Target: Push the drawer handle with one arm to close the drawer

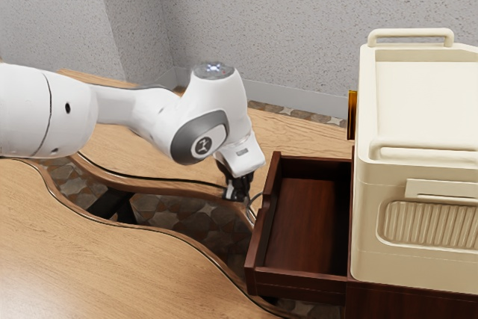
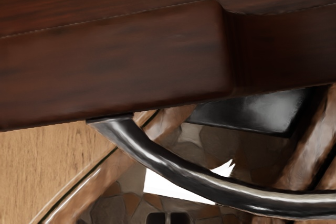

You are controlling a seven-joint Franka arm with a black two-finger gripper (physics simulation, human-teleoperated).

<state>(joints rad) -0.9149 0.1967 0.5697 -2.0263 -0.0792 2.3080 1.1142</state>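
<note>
My gripper [image 1: 239, 190] is low at the front of the dark brown drawer [image 1: 258, 240], on the arm's side of it. In the wrist view the two black tips of my gripper [image 2: 168, 217] stand together at the lower edge, shut with nothing seen between them. The drawer [image 2: 110, 69] is pulled out from its cabinet [image 1: 403, 304], its inside in sight. A glossy black curved handle [image 2: 181, 178] bows out from the drawer front near the tips. Whether they touch it, I cannot tell.
A large cream-coloured box [image 1: 418, 207] with rail handles stands on the cabinet. An amber object [image 1: 352, 115] shows behind it. Wooden tabletop [image 1: 89, 259] with a wavy edge runs beside the arm, with a gap down to the patterned floor [image 1: 179, 218].
</note>
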